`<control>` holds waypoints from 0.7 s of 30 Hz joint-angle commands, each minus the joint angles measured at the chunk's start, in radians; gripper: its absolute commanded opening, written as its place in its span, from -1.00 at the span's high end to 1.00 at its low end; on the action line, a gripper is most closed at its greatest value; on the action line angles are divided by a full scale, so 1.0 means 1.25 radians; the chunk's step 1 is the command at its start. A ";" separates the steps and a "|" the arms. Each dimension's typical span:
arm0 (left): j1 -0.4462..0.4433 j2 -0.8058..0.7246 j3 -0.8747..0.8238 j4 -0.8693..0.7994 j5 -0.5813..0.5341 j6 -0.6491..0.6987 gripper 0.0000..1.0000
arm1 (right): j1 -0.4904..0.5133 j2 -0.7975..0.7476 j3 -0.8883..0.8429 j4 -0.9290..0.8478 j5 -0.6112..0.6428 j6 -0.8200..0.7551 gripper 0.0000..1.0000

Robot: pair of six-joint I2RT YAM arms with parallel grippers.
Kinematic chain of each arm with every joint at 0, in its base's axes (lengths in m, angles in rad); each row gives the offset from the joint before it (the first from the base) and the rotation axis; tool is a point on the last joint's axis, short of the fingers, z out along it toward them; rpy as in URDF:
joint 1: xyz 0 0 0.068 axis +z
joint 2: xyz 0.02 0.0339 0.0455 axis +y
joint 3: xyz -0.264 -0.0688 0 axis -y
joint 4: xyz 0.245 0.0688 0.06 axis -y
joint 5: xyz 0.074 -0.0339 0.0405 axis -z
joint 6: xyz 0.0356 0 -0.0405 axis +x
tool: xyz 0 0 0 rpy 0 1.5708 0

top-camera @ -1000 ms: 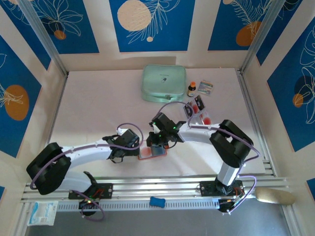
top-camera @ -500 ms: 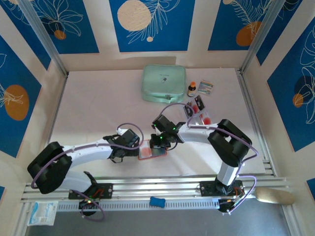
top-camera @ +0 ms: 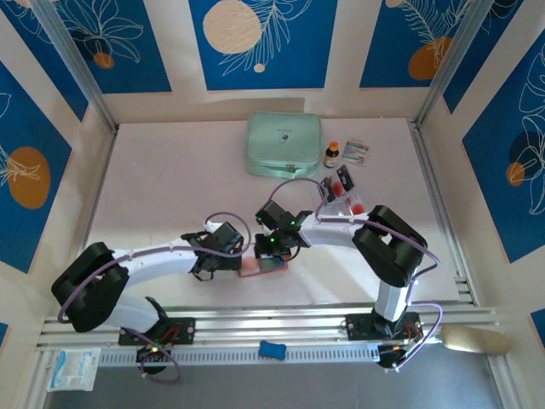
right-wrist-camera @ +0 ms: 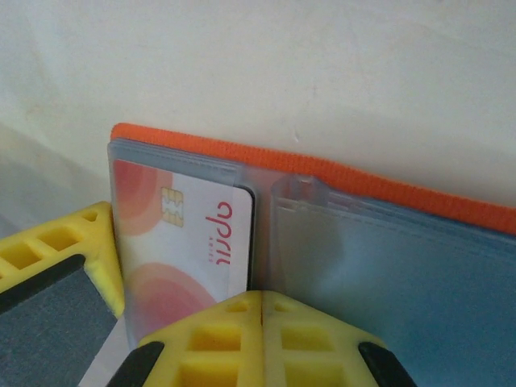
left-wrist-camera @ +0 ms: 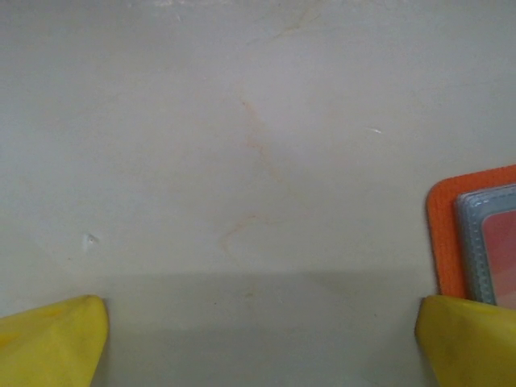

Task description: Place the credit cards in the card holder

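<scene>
With my right gripper (right-wrist-camera: 263, 318) clenched shut at the card's (right-wrist-camera: 181, 234) edge and my left gripper (left-wrist-camera: 258, 339) spread open beside the wallet (right-wrist-camera: 387, 189), I should push squarely and gently.

Bright, even overhead light on the pale table (top-camera: 162, 187), only faint shadows; the wrist views are dimmer and soft, with a grey shadow band across the near surface and close yellow fingers (left-wrist-camera: 48, 343) out of focus.
</scene>
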 commanded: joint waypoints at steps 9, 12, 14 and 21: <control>0.029 -0.073 0.003 -0.028 -0.030 0.002 -1.00 | 0.033 0.006 0.023 -0.048 -0.007 -0.010 0.99; 0.051 -0.118 0.012 -0.043 -0.031 0.008 -1.00 | 0.029 -0.017 0.015 -0.051 -0.002 -0.004 0.97; 0.062 -0.139 0.018 -0.049 -0.028 0.014 -1.00 | 0.026 -0.033 0.010 -0.054 0.002 0.000 0.96; 0.080 -0.173 0.046 -0.059 -0.018 0.037 -1.00 | 0.006 -0.096 -0.016 -0.059 0.020 0.006 0.91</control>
